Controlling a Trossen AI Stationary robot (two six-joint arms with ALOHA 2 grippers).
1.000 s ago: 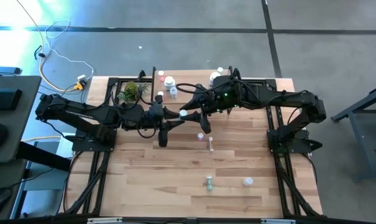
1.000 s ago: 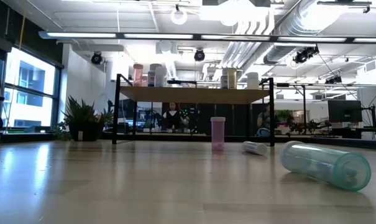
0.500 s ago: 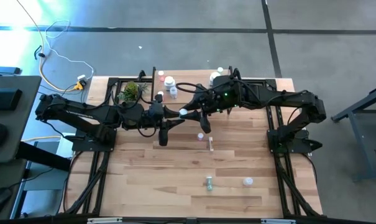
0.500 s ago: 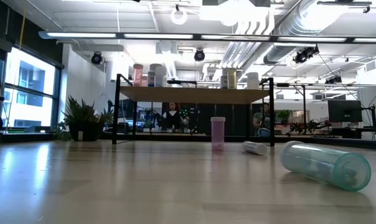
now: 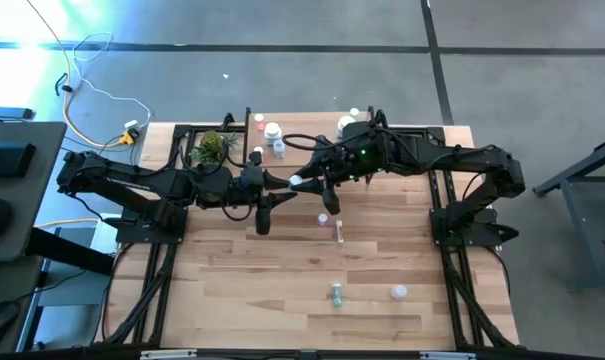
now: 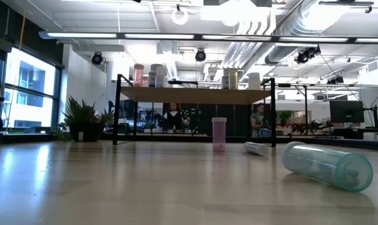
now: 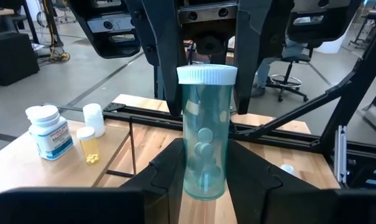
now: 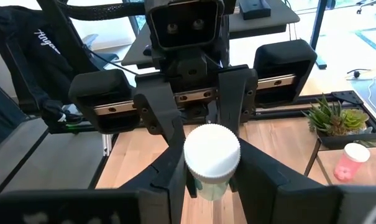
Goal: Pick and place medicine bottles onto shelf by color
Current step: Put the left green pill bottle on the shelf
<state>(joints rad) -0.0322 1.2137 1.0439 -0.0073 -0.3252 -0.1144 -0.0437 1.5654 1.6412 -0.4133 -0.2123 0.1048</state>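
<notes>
Up above the middle of the tabletop (image 5: 282,300), well clear of the wood: held at once by both arms, a translucent green pill bottle (image 7: 203,130) with a white cap (image 8: 212,151). Clamped low on its body by the left gripper (image 7: 204,167), fingers closed snug on either side, pills visible through the wall. Taken at the cap end by the right gripper (image 8: 211,169), reaching in from the opposite side, fingers narrowed down against the cap, apparently touching it on both flanks. Not resting on anything else.

Behind, along the far edge of the table: the shelf (image 6: 176,95), light board on black legs, already carrying a pinkish bottle (image 6: 139,74) and a pale one (image 6: 156,74) near one end, and two more pale bottles (image 6: 253,80) near the other. Beside the shelf, a small green potted plant (image 6: 82,119).

Scattered on the shelf board in the left wrist view: a white jar with a blue label (image 7: 48,130), a small white bottle (image 7: 94,118), a yellow vial (image 7: 87,144), all upright and close together.

Left on the open tabletop nearer the front: a pink vial (image 6: 218,133) standing upright, a small clear vial (image 6: 256,148) lying on its side just beside it, and a second green bottle (image 6: 326,165) lying on its side, nearest the low camera. Nothing between the joined grippers and the shelf.
</notes>
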